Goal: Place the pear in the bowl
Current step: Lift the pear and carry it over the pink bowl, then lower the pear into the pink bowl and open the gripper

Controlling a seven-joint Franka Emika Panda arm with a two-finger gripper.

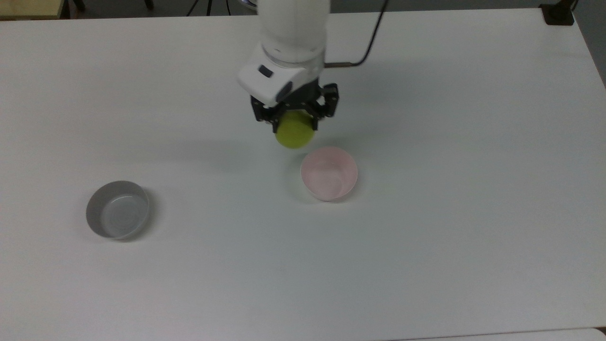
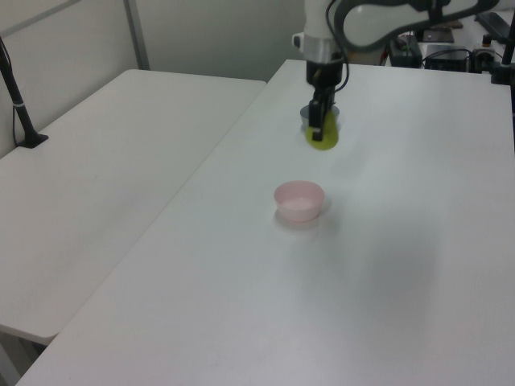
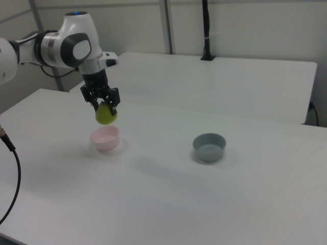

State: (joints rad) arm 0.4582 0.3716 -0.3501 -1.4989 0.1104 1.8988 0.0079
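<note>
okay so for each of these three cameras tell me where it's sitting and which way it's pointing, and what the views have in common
Top view: high above the white table, looking steeply down; the arm enters from the top edge, its tool gripping the pear just beside the pink bowl.
Left view: raised off one end of the table, looking along it; the arm reaches in from the far end.
Right view: raised at the opposite side, with the arm at the right view's left.
All three share the pear, pink bowl and grey bowl.

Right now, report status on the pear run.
Gripper shut on pear, held above the table. Pear near pink bowl, not yet over it. Bowl empty. Grey bowl well off to the top view's left, path open.
</note>
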